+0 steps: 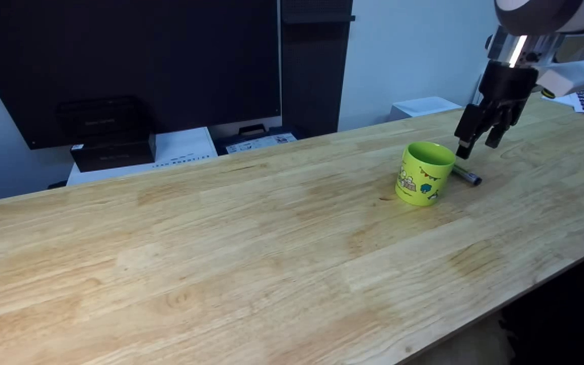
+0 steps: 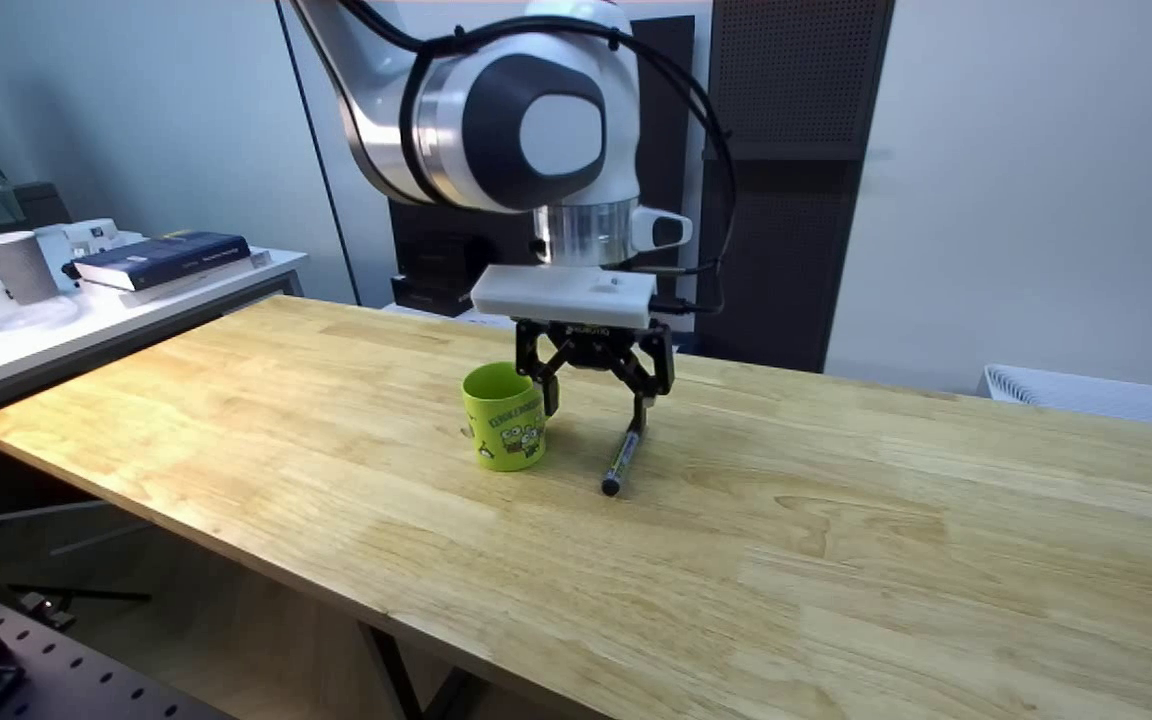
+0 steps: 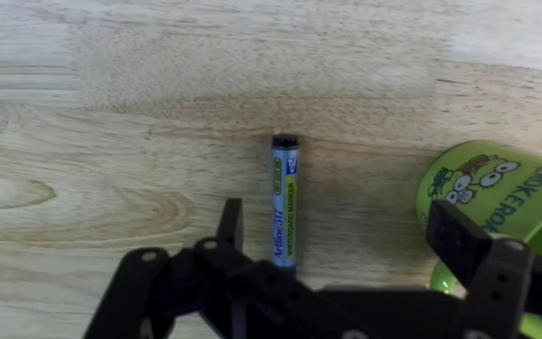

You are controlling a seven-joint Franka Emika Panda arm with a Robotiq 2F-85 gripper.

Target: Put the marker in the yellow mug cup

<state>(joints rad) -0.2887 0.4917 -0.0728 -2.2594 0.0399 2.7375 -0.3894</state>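
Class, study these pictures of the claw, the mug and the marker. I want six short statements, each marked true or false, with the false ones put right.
1. The yellow-green mug stands upright on the wooden table. True.
2. The marker reads "WHITEBOARD MARKER". True.
3. The marker is inside the mug. False: it lies on the table beside the mug.
4. The claw is open. True.
5. The mug's outside is plain. False: it bears pictures and lettering.
6. The claw is holding the mug. False: it holds nothing.
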